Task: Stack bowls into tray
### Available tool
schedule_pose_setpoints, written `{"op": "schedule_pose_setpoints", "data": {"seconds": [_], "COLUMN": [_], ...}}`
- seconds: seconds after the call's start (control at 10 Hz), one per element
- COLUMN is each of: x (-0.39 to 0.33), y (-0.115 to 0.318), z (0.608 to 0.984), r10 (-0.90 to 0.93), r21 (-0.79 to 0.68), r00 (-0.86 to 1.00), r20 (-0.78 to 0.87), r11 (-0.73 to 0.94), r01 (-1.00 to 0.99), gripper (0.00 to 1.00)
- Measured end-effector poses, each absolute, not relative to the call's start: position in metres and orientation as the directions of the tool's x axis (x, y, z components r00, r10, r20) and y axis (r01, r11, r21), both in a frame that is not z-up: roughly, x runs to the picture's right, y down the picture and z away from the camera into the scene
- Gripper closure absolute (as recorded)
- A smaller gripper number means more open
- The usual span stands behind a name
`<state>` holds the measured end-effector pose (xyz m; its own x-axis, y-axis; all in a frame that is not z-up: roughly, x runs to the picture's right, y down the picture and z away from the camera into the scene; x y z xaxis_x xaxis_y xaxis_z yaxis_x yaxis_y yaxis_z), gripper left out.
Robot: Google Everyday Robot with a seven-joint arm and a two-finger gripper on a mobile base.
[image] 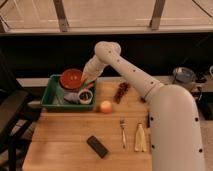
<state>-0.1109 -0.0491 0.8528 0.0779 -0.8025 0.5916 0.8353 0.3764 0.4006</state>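
Observation:
The orange-red bowl is over the back of the green tray, on the table's left. My gripper holds it up over a dark shape that may be the purple bowl; I cannot tell. My gripper reaches down from the white arm to the orange-red bowl's right rim. A small white cup stands in the tray's right part, just below the gripper.
On the wooden table lie an orange fruit, a dark red bunch, a fork, pale utensils and a black block. A metal pot stands at the right, a dark chair at the left.

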Motion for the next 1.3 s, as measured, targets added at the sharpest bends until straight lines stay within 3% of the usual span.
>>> {"op": "schedule_pose_setpoints", "data": {"seconds": [0.6,0.9,1.3], "x": [-0.172,-0.185,-0.168], "y": [-0.021,-0.013,-0.022], "z": [0.896,0.908,0.881], "r10": [-0.765,-0.749,-0.779], "r21": [0.470,0.474,0.477], "r00": [-0.013,-0.046,-0.027], "r20": [0.643,0.661,0.626], "r11": [0.382,0.370,0.355], "r01": [0.795,0.799,0.804], "gripper": [0.25,0.20,0.20]}}
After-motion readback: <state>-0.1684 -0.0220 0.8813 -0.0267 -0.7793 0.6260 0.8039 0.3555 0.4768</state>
